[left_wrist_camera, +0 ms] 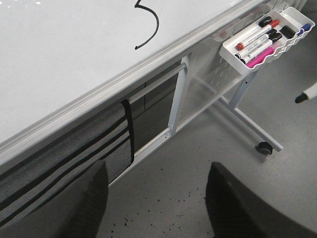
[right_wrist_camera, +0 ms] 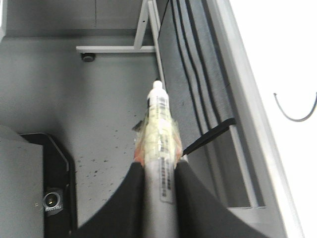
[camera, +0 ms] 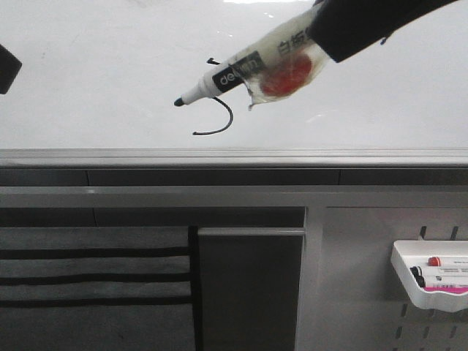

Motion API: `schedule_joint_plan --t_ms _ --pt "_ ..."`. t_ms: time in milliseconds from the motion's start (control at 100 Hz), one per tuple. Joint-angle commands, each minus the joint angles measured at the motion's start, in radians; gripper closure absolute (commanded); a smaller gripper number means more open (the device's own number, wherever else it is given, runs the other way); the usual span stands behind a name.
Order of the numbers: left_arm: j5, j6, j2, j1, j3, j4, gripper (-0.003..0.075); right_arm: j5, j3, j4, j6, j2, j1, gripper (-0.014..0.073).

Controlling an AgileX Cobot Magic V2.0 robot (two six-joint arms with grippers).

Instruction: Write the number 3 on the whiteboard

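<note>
**Marker held off the board, a 3 drawn beneath it**

The right gripper [right_wrist_camera: 157, 171] pinches a marker [camera: 234, 73] between its two black fingers [right_wrist_camera: 195, 198]; the barrel is wrapped in clear tape with a red patch. In the front view the marker slants down to the left, its black tip pointing at the board's lower middle. The tip does not touch the surface.

The 3 [left_wrist_camera: 147, 22] sits low on the whiteboard [camera: 95, 73], near its grey bottom rail [camera: 234, 157]. In the front view the marker covers most of the digit: only a small stroke at the top and the curved tail show. The left wrist view shows more of it, cut off at the top edge.

The left gripper [left_wrist_camera: 156, 198] hangs with its fingers spread apart, holding nothing, over the speckled grey floor [left_wrist_camera: 198, 148].

Below the rail hangs a grey cloth with black stripes [camera: 95, 278]. To the right, a white tray [camera: 431, 281] on a perforated panel [camera: 365, 292] holds several markers. The board's stand has a castor [left_wrist_camera: 264, 147].
</note>
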Motion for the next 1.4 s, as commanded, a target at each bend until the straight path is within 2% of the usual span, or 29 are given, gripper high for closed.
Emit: schedule_joint_plan --t_ms 0,190,280,450,560,710,870,1010,1390 --pt "-0.062 -0.003 -0.006 -0.009 -0.033 -0.04 0.0314 -0.092 -0.025 0.032 -0.022 -0.023 0.001 0.0595" --pt "-0.059 -0.003 -0.006 -0.009 -0.033 -0.056 0.0314 -0.169 -0.025 0.034 -0.029 -0.023 0.008 0.0596" --pt "-0.062 0.0 -0.006 -0.009 -0.033 -0.056 0.0314 -0.177 -0.027 0.034 -0.082 -0.023 0.027 0.0595" --pt "0.08 0.164 0.02 -0.014 -0.081 -0.071 0.0314 -0.21 -0.027 0.034 -0.117 -0.021 0.077 0.0595" --pt "0.122 0.24 0.037 -0.059 -0.144 -0.077 0.0314 -0.211 -0.027 0.034 -0.139 -0.01 0.1 0.0595" --pt "0.147 0.332 0.062 -0.173 -0.222 -0.051 0.0314 -0.212 -0.027 0.032 -0.157 0.007 0.117 0.0596" --pt "0.168 0.338 0.109 -0.29 -0.276 0.073 0.0314 -0.21 -0.027 0.025 -0.157 0.008 0.12 0.0595" --pt "0.161 0.338 0.162 -0.365 -0.31 0.104 0.0314 -0.206 -0.027 0.025 -0.165 0.008 0.12 0.0595" --pt "0.166 0.338 0.309 -0.395 -0.423 0.138 0.0314 -0.206 -0.027 0.025 -0.166 0.008 0.12 0.0595"
